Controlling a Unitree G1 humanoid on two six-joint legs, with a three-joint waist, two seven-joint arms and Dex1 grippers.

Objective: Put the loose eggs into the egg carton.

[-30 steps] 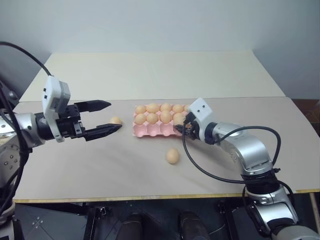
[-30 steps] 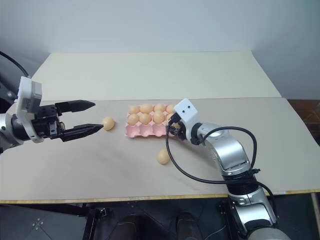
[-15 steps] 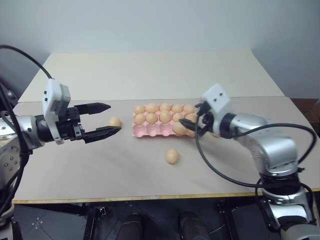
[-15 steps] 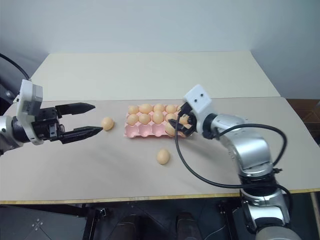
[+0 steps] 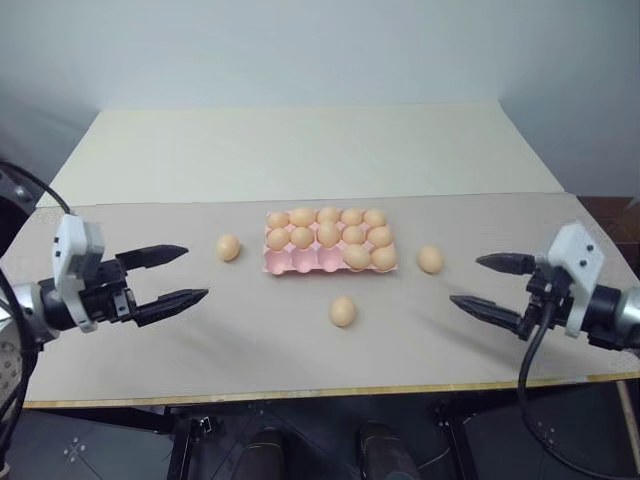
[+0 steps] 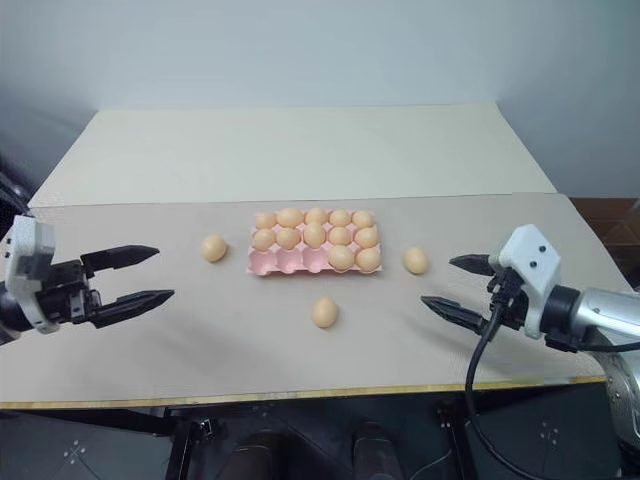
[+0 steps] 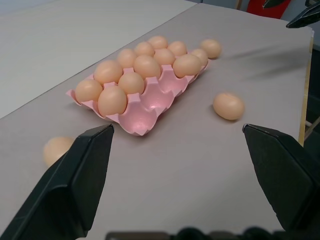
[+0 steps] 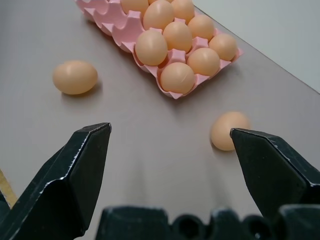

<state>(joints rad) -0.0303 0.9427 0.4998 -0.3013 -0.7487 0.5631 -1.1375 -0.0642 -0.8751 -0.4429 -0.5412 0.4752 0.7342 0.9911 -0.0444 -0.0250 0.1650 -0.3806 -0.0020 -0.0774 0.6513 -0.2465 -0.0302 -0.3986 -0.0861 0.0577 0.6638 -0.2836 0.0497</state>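
The pale pink egg carton (image 5: 300, 262) lies mid-table with several tan eggs in it; three front cups on its left side are empty. Three loose eggs lie on the table: one left of the carton (image 5: 228, 247), one in front of it (image 5: 343, 312), one just right of it (image 5: 430, 259). My left gripper (image 5: 195, 272) hovers open and empty, well left of the left egg. Over the right side my right gripper (image 5: 466, 281) is open and empty, a short way right of the right egg. The left wrist view has the carton (image 7: 145, 107) ahead between the fingers (image 7: 75, 185).
The grey tabletop (image 5: 250, 340) has free room all around the carton, and its front edge (image 5: 300, 395) runs close below both grippers. A cream table surface (image 5: 300, 150) extends behind. A black cable (image 5: 525, 350) hangs from the right wrist.
My right gripper has opened, left an egg in the carton's front row and pulled back to the right. The left gripper has drawn back to the left and slightly down, still open.
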